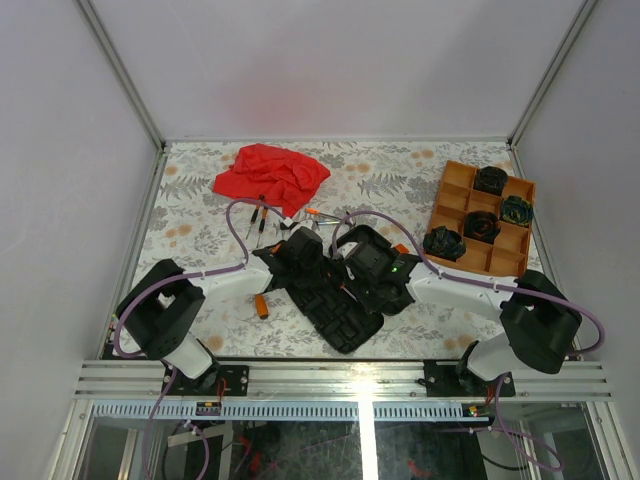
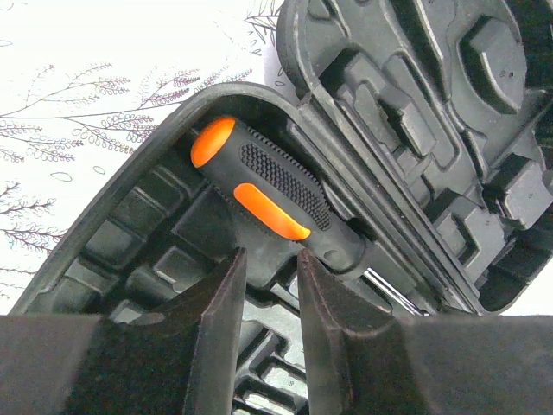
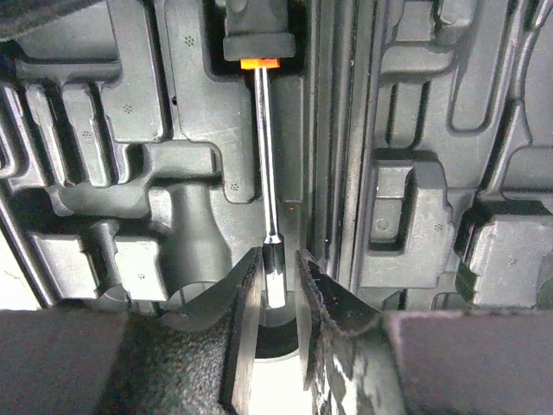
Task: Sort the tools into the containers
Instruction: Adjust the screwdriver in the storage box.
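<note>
The black tool case (image 1: 340, 305) lies open between both arms. An orange-and-black screwdriver (image 2: 268, 194) rests in its moulded slot along the hinge. My left gripper (image 2: 270, 259) hovers just in front of the handle, jaws a narrow gap apart with only the case (image 2: 415, 104) showing between them. My right gripper (image 3: 278, 259) straddles the steel tip of the shaft (image 3: 266, 156). The tip lies against one finger and a gap shows at the other. The orange tray (image 1: 447, 185) at the right holds several dark coiled bundles (image 1: 481, 226).
A red cloth (image 1: 272, 175) lies at the back left, with loose screwdrivers (image 1: 262, 215) just in front of it. An orange-handled tool (image 1: 262, 306) sits by the left arm. White walls close in the table on three sides.
</note>
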